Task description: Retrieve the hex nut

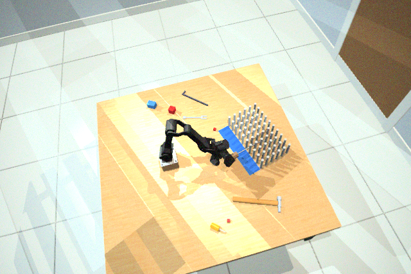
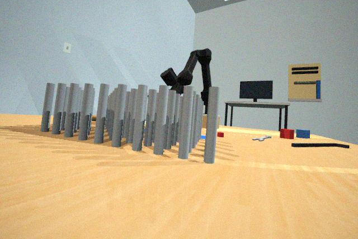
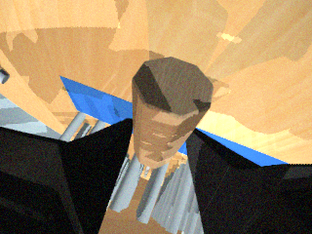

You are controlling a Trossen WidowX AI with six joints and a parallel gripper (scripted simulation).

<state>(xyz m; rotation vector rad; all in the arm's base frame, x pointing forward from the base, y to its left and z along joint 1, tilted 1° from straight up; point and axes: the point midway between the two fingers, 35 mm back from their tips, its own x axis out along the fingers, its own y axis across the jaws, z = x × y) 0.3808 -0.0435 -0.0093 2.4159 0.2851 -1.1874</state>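
Observation:
My gripper (image 1: 232, 157) (image 3: 160, 129) is shut on a tool's brown faceted handle (image 1: 235, 155) (image 3: 171, 114), just in front of the blue taped strip (image 1: 227, 131) (image 2: 203, 137) (image 3: 97, 104). A thin pale rod (image 1: 243, 151) runs from the handle across the strip to the front spacers, its far end seeming to reach in among them. Its height and tip shape cannot be made out. The grey spacers (image 1: 288, 147) (image 2: 211, 123) (image 3: 152, 195) stand upright in rows. The hex nut cannot be made out in any view.
A hammer (image 1: 253, 201), a yellow screwdriver (image 1: 214, 226) and a small red cube (image 1: 228, 220) lie right of the arm. A black angled bar (image 1: 196, 99) (image 2: 319, 145), silver wrench (image 1: 196, 117), red block (image 1: 171, 109), blue block (image 1: 151, 104) and another red cube (image 1: 214, 129) lie left.

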